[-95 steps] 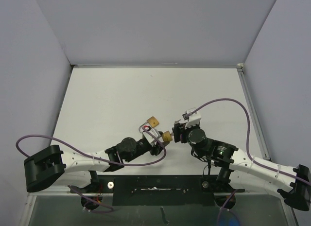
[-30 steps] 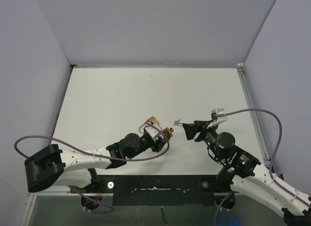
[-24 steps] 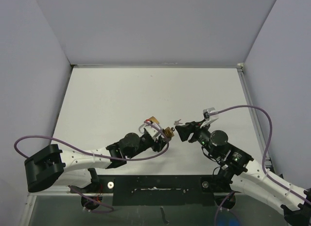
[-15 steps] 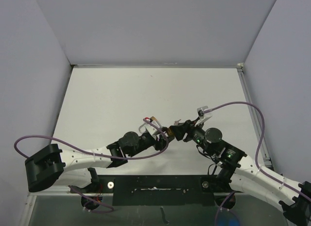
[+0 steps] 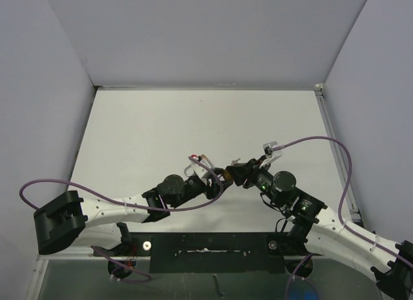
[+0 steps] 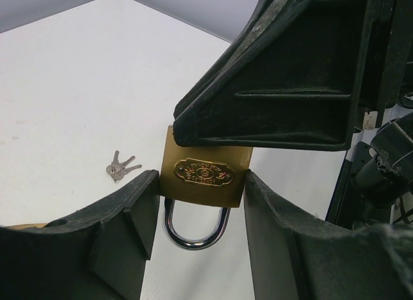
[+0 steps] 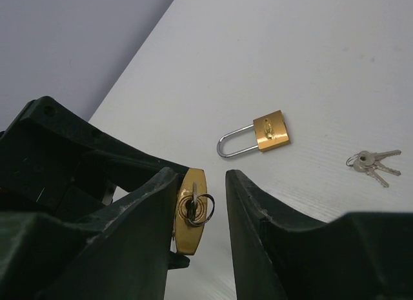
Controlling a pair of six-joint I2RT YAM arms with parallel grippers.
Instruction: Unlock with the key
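A brass padlock (image 6: 202,176) with its steel shackle (image 6: 193,228) closed sits clamped between my left gripper's (image 6: 200,190) fingers, held above the table. In the right wrist view its underside (image 7: 191,213) faces me, with a key and ring (image 7: 199,208) in the keyhole. My right gripper (image 7: 200,184) is open, its fingers on either side of the key; the left finger (image 7: 148,210) is against the lock body and a gap remains at the right finger (image 7: 251,210). In the top view the two grippers (image 5: 216,179) (image 5: 235,174) meet at the padlock (image 5: 224,177).
A second brass padlock (image 7: 261,133) lies on the white table beyond the grippers. A loose bunch of keys (image 7: 373,163) lies beside it, also seen in the left wrist view (image 6: 120,166). Grey walls enclose the table (image 5: 148,126) on three sides.
My right arm has swung left from a gap away and brought its fingers round the key in the held padlock. The left gripper tilted slightly with the padlock. Little moved in the last half second.
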